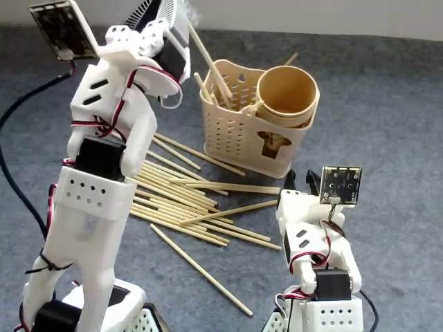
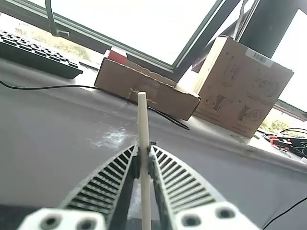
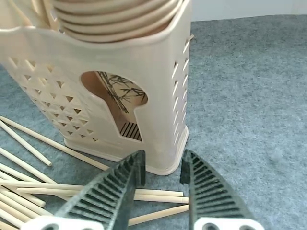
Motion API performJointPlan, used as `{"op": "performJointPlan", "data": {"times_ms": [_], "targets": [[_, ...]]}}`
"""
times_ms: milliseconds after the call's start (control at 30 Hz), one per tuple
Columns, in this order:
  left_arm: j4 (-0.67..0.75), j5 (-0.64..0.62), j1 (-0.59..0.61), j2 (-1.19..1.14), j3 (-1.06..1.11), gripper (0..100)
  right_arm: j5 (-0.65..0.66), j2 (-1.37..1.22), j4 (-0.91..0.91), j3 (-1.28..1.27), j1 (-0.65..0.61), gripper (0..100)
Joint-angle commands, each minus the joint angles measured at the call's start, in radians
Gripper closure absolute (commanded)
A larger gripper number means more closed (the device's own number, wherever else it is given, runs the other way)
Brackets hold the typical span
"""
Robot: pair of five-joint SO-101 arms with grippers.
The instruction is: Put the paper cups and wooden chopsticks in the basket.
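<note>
Between the fingers of the left pincer (image 2: 144, 149): one wooden chopstick (image 2: 142, 115), clamped tight, its free end poking past the tips. Pincer raised high, up and to one side of the basket (image 1: 232, 142). The stick slants down from it toward the basket's open top, likely so it can slide in end-first beside those already standing there.

Paper cups (image 1: 287, 93) are nested in the basket's far compartment, away from that pincer. Cup part looks done.

Right pincer (image 3: 162, 165): fingers apart, holding nothing, low over the carpet (image 3: 249, 96). The basket's corner is just ahead of its tips and loose chopsticks (image 3: 158, 195) lie directly beneath. Probably parked there for the next pick.

Most of the pile (image 1: 183, 200) lies on the carpet below the left pincer. Much of the task remains.

Hard to make out:
- The held stick's lower end, cut off in the left wrist view.
- The number of cups in the stack.
- The left pincer's tips, clipped at the high view's edge.
</note>
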State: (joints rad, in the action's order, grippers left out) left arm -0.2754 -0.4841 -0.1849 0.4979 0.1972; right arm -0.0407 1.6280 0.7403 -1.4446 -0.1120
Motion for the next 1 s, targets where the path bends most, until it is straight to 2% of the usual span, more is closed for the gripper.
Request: {"op": "performJointPlan", "data": {"times_ms": [0, 200, 400, 667, 967], "targets": [[0.084, 0.054, -0.041, 0.015, 0.056, 99, 0.0, 0.015, -0.027, 0.002, -0.005, 87.2], [0.086, 0.203, -0.105, 0.019, 0.147, 99, 0.0, 0.015, -0.027, 0.002, -0.005, 87.2], [0.057, 0.222, -0.117, 0.025, 0.157, 87, 0.0, 0.016, -0.027, 0.002, -0.005, 87.2], [-0.178, 0.222, -0.114, 0.028, 0.051, 87, 0.0, 0.016, -0.028, 0.002, -0.004, 87.2], [-0.597, 0.229, -0.116, 0.028, -0.143, 87, -0.009, 0.016, -0.03, 0.013, 0.096, 87.2]]}}
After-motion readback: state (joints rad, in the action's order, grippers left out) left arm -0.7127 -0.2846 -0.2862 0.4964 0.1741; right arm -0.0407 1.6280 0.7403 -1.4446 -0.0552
